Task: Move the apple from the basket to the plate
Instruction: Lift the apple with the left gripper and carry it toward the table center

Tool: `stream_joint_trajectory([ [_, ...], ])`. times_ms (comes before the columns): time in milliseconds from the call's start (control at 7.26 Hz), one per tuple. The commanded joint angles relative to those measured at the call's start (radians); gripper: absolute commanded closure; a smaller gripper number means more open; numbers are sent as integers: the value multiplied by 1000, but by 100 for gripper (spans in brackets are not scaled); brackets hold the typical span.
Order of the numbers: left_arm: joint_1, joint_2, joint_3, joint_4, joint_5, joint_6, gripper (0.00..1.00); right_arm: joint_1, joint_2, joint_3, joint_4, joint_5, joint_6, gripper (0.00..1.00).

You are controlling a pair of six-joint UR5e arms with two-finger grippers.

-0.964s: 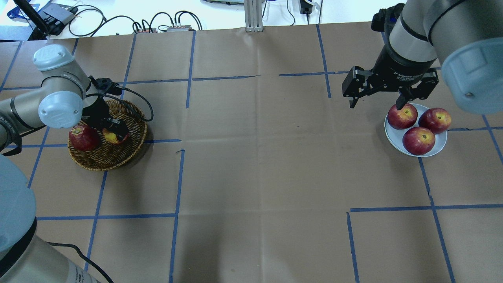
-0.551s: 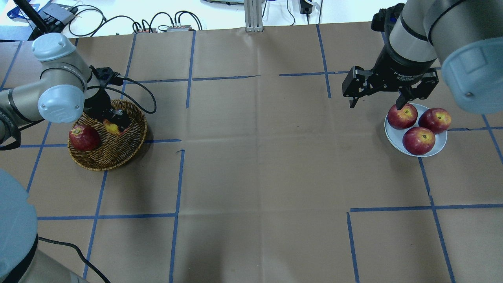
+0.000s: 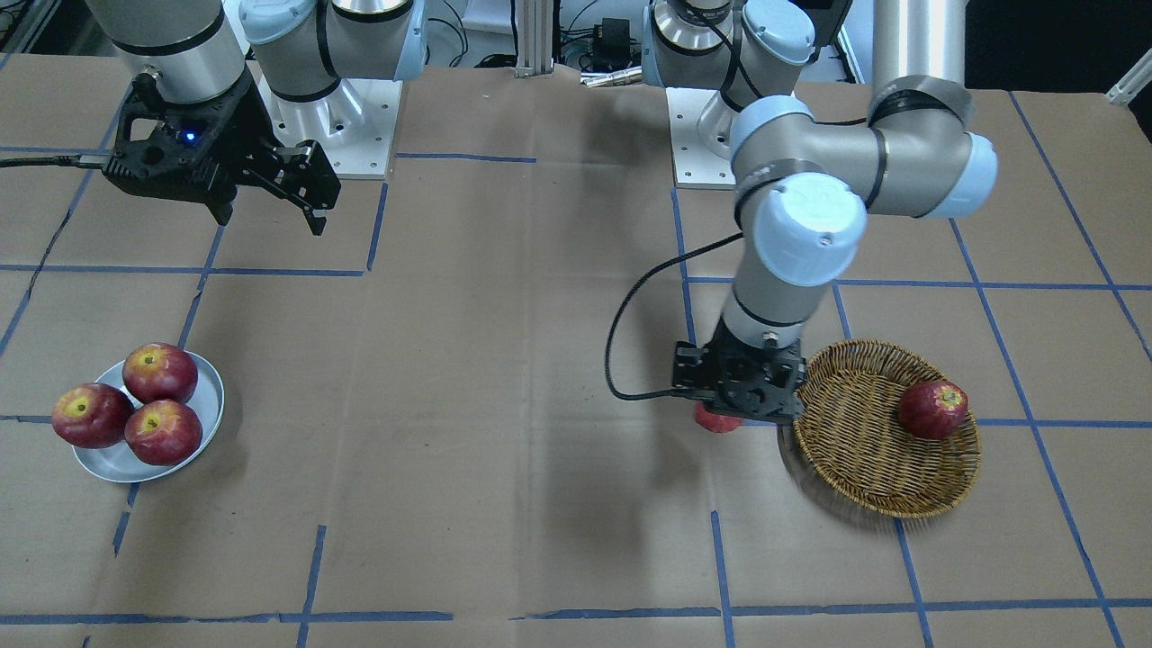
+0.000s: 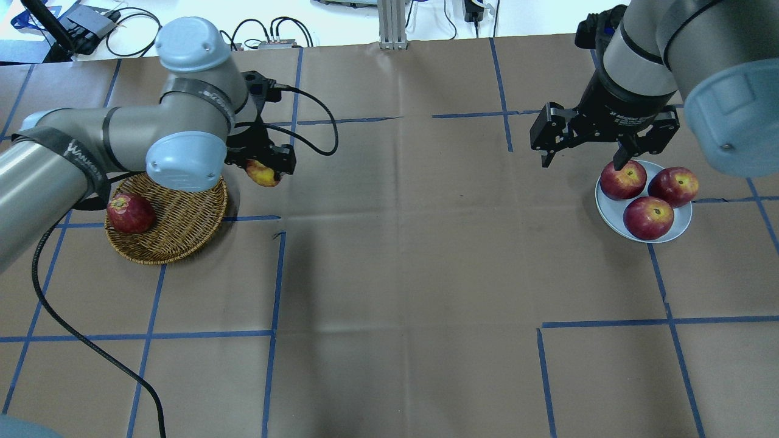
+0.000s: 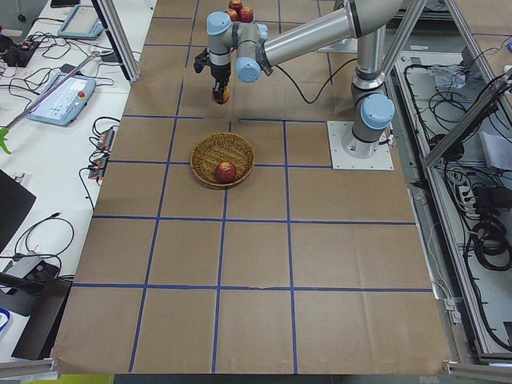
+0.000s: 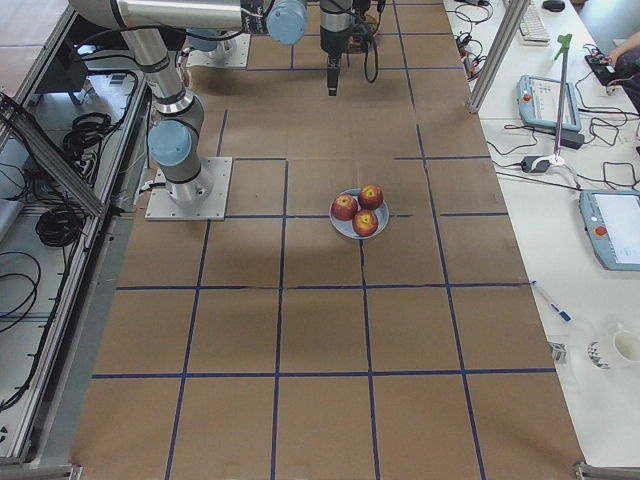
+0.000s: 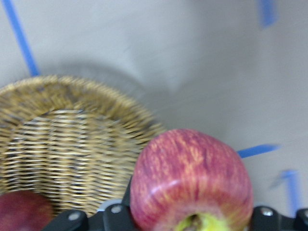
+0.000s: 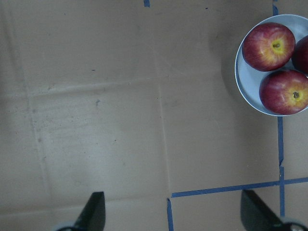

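Note:
My left gripper (image 4: pixel 263 172) is shut on the pinkish-red streaked apple (image 4: pixel 261 175) and holds it in the air just past the right rim of the wicker basket (image 4: pixel 176 234). The left wrist view shows the apple (image 7: pixel 191 180) between the jaws, with the basket (image 7: pixel 62 139) below and to the left. In the front view only the apple's underside (image 3: pixel 717 420) shows under the gripper, beside the basket (image 3: pixel 855 441). My right gripper (image 4: pixel 582 163) is open and empty, hovering by the far left edge of the silvery plate (image 4: pixel 680 230).
A darker glossy red apple (image 4: pixel 129 213) lies in the basket. Three glossy dark-red apples (image 4: pixel 648 217) fill the plate. The left arm's black cable (image 4: pixel 316 131) loops over the table. Brown paper with blue tape lines covers the table between basket and plate.
My left arm has lifted the streaked apple out of the basket and carried it up and to the right past the rim. The right arm has not moved.

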Motion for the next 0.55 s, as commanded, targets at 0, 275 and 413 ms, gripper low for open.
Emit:
stream_joint_trajectory([
  [0,-197,-68,48,18,-14,-288,72,0,0,0,0,0,0,0],
  [275,-308,-180,84,57,-6,-371,73,0,0,0,0,0,0,0],
  [413,-329,-208,63,134,-6,-365,72,0,0,0,0,0,0,0],
])
